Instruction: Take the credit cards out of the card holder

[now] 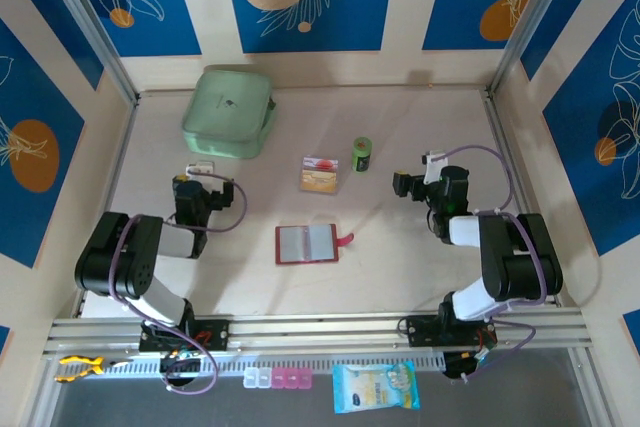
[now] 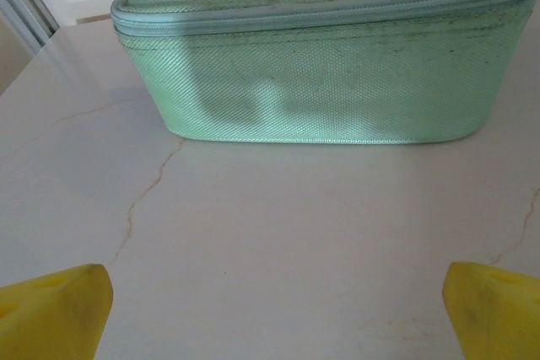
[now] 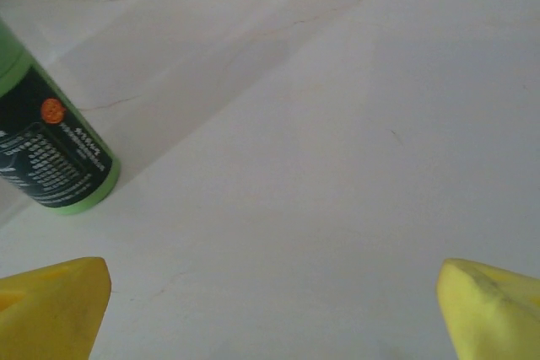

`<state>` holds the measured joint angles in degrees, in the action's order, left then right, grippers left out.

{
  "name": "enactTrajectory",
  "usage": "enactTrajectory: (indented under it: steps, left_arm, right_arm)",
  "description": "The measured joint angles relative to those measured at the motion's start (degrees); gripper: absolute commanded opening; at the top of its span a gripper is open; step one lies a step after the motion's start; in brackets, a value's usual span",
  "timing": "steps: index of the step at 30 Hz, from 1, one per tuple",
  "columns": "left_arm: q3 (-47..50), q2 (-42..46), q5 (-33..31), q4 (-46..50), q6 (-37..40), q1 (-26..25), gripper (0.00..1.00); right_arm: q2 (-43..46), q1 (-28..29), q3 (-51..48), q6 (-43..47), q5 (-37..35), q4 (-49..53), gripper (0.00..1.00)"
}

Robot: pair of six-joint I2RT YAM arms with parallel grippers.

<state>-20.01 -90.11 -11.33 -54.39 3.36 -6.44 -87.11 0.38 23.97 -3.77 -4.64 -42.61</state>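
Left end effector point(image 2: 278, 314) released | right end effector point(image 3: 274, 305) released | bottle point(image 3: 59, 158) print blurred, probably illegible

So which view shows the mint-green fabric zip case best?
Top external: the mint-green fabric zip case shows whole, far left. Left wrist gives its side wall and zip seam close up, partly cropped.

Left wrist view: mint-green case point(image 2: 321, 82) cut by top and right edges; left end effector point(image 2: 278, 319) fingertips point(image 2: 51, 314) clipped at bottom corners.
Right wrist view: green bottle point(image 3: 52, 153) cut by left edge, label print too blurred to read; right end effector point(image 3: 274, 318) fingertips point(image 3: 494, 309) clipped likewise.
Top view: card holder point(image 1: 307, 243) sleeve contents too small to tell; credit cards point(image 1: 321, 176) stacked, count unclear; small item point(image 1: 199, 168) far of left arm unidentifiable.
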Motion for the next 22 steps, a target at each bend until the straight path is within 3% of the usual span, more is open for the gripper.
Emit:
enactTrajectory:
  steps: [22]
  left_arm:
    - [-0.55, 0.0, 11.74, 0.2, -2.84, 5.55, 1.0]
  right_arm:
    - [-0.02, -1.27, 0.0, -1.25, 3.19, -1.18, 0.99]
